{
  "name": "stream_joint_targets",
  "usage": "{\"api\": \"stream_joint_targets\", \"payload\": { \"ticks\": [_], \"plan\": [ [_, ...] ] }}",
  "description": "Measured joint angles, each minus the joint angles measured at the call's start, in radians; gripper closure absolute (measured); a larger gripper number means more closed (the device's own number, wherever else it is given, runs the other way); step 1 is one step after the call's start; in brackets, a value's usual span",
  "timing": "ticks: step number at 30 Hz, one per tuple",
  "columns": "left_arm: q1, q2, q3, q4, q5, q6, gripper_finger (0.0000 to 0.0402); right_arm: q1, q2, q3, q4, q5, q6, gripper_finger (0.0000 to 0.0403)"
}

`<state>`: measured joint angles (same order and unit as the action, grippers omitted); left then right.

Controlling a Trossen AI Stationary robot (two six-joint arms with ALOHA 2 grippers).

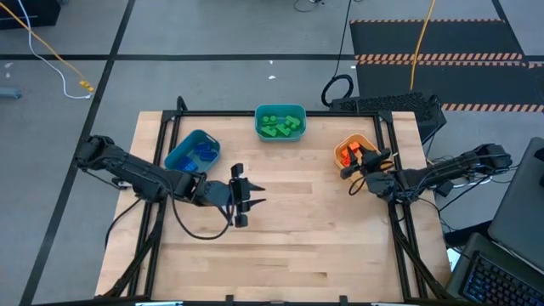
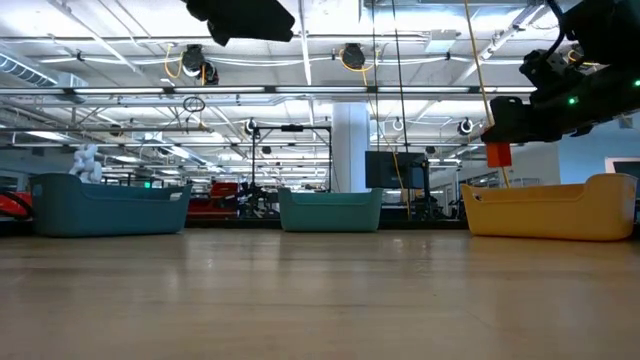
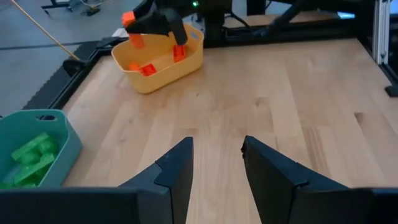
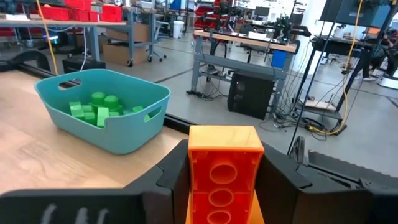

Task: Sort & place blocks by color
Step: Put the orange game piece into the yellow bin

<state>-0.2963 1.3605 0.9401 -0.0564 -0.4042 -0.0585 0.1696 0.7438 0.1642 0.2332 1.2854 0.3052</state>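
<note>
Teal bin (image 1: pixel 280 121) holds green blocks (image 1: pixel 281 126); blue bin (image 1: pixel 192 151), blue

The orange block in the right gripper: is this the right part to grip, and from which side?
Yes, probably. The right gripper clamps the orange block on its two smooth flat side faces, with the jaws coming in from either side across its narrow width. Those parallel faces likely seat better than the round-marked face showing between the fingers. It hangs over the orange-yellow bin.

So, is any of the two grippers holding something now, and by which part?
The right gripper holds an orange block by its two side faces, above the orange-yellow bin. The left gripper is open, holding nothing.
</note>
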Motion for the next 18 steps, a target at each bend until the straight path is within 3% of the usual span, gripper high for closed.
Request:
{"api": "stream_joint_targets", "payload": {
  "ticks": [18],
  "plan": [
    [-0.019, 0.001, 0.000, 0.007, 0.002, -0.058, 0.0261, 0.007, -0.181, 0.001, -0.002, 0.027, -0.141, 0.0278]
  ]
}}
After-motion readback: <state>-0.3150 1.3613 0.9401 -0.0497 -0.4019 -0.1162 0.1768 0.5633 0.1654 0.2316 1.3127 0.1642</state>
